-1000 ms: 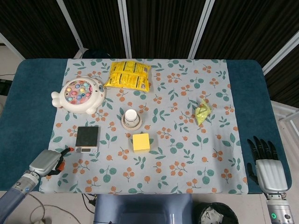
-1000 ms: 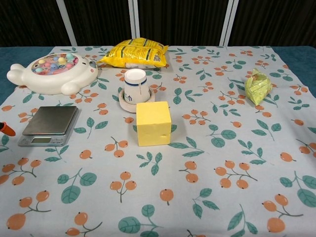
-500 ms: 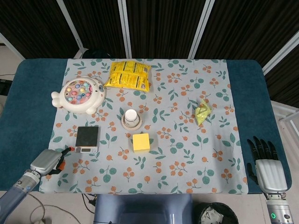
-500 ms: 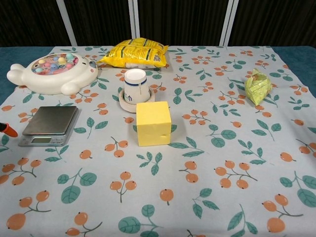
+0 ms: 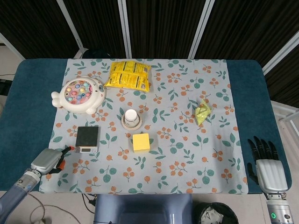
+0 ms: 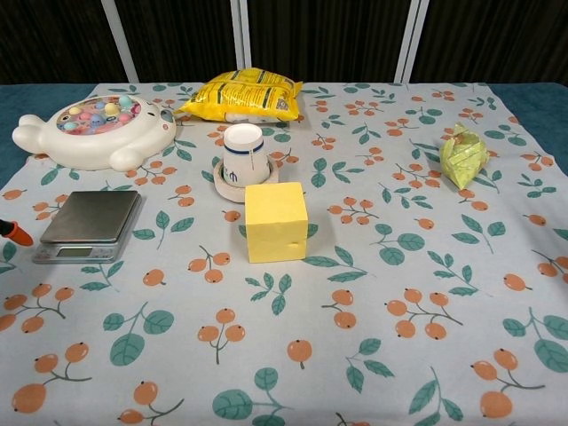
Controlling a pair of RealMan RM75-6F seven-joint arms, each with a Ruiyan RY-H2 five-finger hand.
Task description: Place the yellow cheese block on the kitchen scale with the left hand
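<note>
nothing is lifted yet: the cheese block [image 6: 276,222] sits beside the scale [image 6: 90,218]. left hand [image 5: 48,161] looks curled and empty; it must reach across to the block.

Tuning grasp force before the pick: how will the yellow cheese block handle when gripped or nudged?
The cheese block is a squat cube with flat faces, so it should slide rather than roll or tip. Its matte, pitted surface suggests foam or soft plastic: probably light, slightly squashy, not slippery. It stands apart from the cup, so side access looks open.
</note>
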